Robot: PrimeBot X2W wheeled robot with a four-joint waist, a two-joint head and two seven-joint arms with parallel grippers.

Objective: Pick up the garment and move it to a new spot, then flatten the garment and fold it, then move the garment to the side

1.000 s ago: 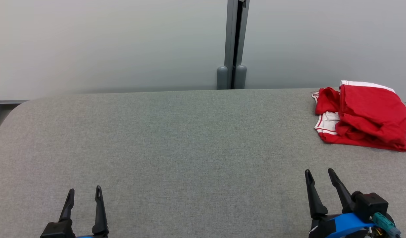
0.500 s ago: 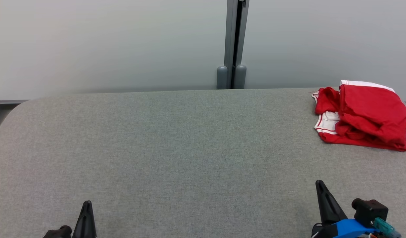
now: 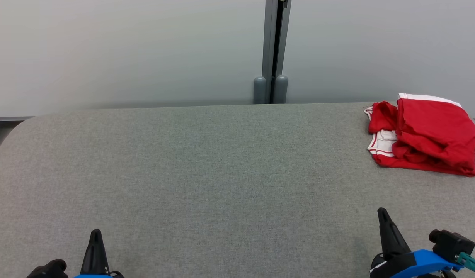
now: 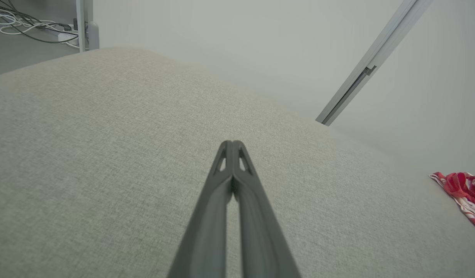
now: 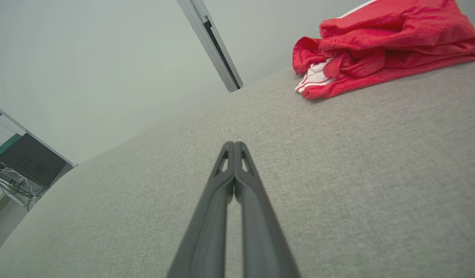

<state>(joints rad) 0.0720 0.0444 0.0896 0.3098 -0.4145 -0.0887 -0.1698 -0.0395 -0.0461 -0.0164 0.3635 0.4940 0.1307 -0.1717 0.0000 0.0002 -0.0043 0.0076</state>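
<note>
One red garment (image 3: 426, 135) with white trim lies bunched at the far right of the grey table (image 3: 222, 173). Its long axis runs left to right, with the white-striped edge facing left. Left gripper (image 3: 95, 233) and right gripper (image 3: 383, 214) stand at the near edge, well apart from it, fingers pressed together, holding nothing.

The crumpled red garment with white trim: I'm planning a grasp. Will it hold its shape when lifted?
Probably not: the crumpled red garment lies in soft folds, so it should droop. It looks thin, likely light. Pushed, it may bunch on the grey fabric tabletop.
</note>
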